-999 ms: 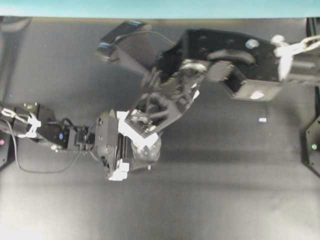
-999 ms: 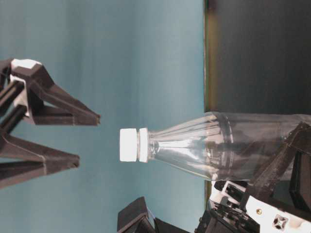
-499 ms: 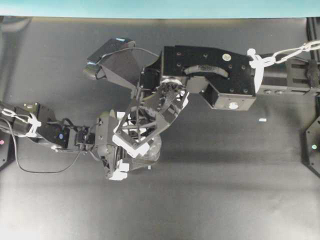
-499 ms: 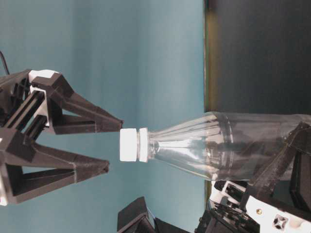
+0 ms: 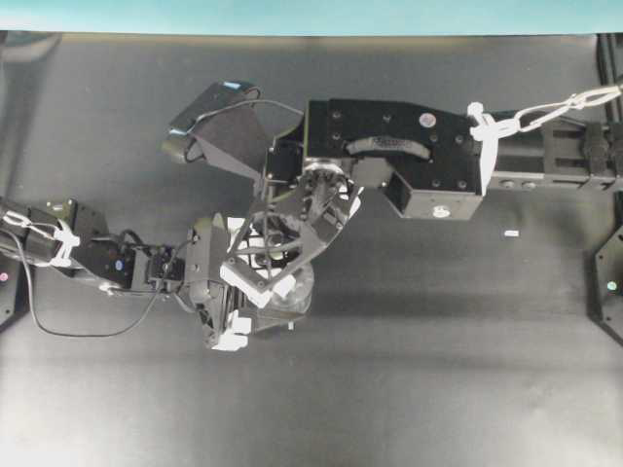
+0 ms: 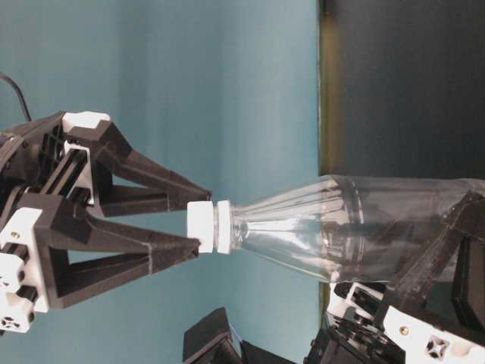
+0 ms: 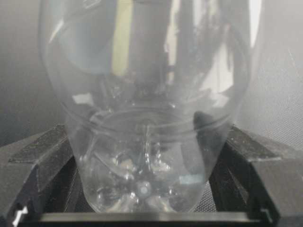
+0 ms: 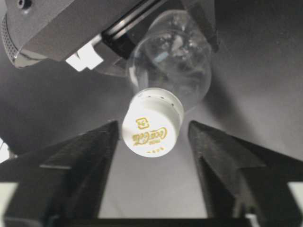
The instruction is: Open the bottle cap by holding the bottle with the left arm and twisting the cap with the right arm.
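Because the cap must be turned against a fixed body, the overhead view lists two arms meeting at one item: the left arm reaches in from the left and its gripper is clamped across the bottle, which stands on the dark table; the right arm comes from the right and hangs its gripper straight over the bottle, hiding the cap. A tiny white scrap lies well apart to the right.

Table-level view — the picture is turned sideways. Bottle cap: white, sitting between the right gripper's two black fingertips, which flank its sides. One tip seems to touch the cap's edge; whether both bear on it I cannot tell.

Left wrist view: clear bottle base seated between the two black pads — held low, presumably to leave the neck free.

Right wrist view: cap centred between the fingers, a visible gap on each side, so the jaws stand apart and not yet gripping. Judged step: closing on the cap before the twist.
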Robot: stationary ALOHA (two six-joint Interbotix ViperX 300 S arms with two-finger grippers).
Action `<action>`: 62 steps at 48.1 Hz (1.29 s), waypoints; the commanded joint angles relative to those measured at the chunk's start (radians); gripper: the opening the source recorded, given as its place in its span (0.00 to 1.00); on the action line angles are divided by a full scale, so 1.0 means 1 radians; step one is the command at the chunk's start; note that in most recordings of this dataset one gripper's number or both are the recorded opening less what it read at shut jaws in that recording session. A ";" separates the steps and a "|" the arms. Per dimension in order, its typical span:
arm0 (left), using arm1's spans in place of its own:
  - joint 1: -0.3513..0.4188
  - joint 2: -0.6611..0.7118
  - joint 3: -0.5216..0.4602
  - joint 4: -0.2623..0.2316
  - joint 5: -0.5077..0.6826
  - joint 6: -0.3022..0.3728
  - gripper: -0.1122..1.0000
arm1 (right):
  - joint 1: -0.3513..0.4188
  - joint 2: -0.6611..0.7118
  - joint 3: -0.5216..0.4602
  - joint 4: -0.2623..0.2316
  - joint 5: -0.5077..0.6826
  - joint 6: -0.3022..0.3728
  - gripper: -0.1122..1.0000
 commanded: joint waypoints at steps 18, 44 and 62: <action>0.002 -0.005 -0.005 0.003 0.000 -0.003 0.84 | 0.008 0.006 -0.018 -0.002 0.032 -0.253 0.43; 0.002 -0.003 -0.005 0.003 0.002 -0.003 0.84 | 0.005 0.020 -0.049 -0.002 0.046 -0.951 0.43; -0.002 -0.003 0.002 0.003 0.002 -0.003 0.84 | 0.002 0.015 -0.041 -0.002 0.043 -1.189 0.43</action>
